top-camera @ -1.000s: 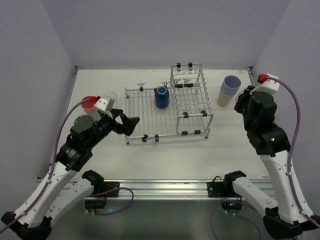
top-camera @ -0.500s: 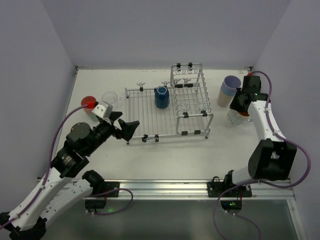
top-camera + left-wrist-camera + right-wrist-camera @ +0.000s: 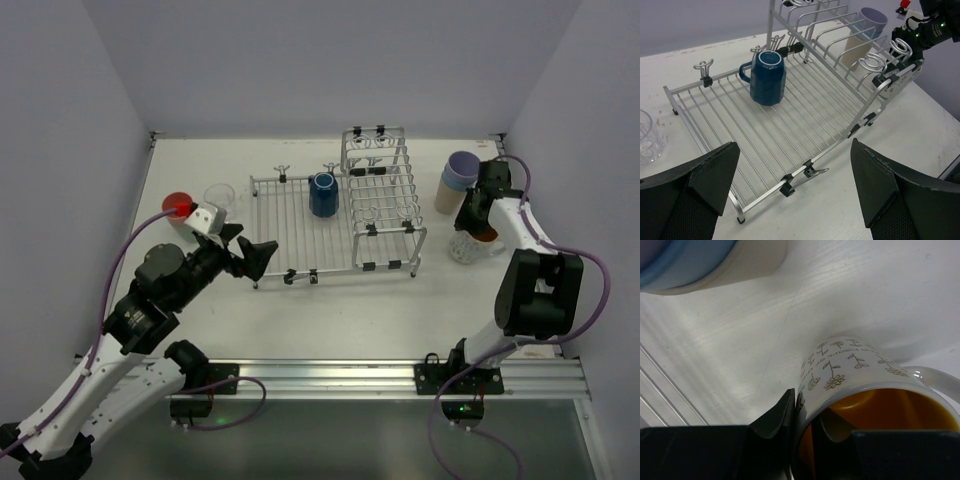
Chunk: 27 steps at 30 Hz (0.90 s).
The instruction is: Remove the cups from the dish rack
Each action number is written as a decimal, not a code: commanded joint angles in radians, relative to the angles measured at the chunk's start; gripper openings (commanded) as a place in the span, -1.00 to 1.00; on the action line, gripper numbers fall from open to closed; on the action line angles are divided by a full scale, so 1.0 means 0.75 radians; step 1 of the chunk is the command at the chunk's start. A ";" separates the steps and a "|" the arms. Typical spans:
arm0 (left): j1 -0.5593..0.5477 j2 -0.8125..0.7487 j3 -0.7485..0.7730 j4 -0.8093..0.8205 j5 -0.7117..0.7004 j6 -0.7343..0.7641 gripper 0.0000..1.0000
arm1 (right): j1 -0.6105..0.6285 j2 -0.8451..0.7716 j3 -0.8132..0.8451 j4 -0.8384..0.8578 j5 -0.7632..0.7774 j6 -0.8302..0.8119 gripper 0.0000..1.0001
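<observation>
Right claw (image 3: 471, 225) pinches the white mug (image 3: 465, 246) right of the rack (image 3: 300, 240), beside stacked cups (image 3: 458, 180). The left claw (image 3: 255, 256) gapes at the rack's near-left edge. Left wrist: the blue mug (image 3: 768, 77) stands on the flat grid, bare wires around it. Right wrist: fingers (image 3: 782, 415) clench the mug's rim, one inside, one outside.

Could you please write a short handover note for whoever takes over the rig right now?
Left gripper: open, empty, near the front left corner of the silver wire dish rack.
Right gripper: shut on the rim of the white flower-printed mug with orange inside, right of the rack.
Done: a stack of tan, light blue and lavender tumblers stands right of the rack; a clear tumbler and a red cup stand left of it.
Left: release the white mug, then unload the dark blue mug from the rack's flat grid.
</observation>
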 commanded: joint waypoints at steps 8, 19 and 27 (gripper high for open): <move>-0.004 0.029 0.002 -0.017 -0.045 0.033 1.00 | -0.008 -0.033 -0.072 0.175 0.007 0.025 -0.46; 0.019 0.135 0.012 -0.025 -0.103 0.002 1.00 | -0.004 -0.442 -0.256 0.328 -0.140 0.150 0.89; 0.062 0.360 0.080 0.046 -0.005 -0.192 1.00 | 0.013 -0.925 -0.491 0.529 -0.307 0.244 0.98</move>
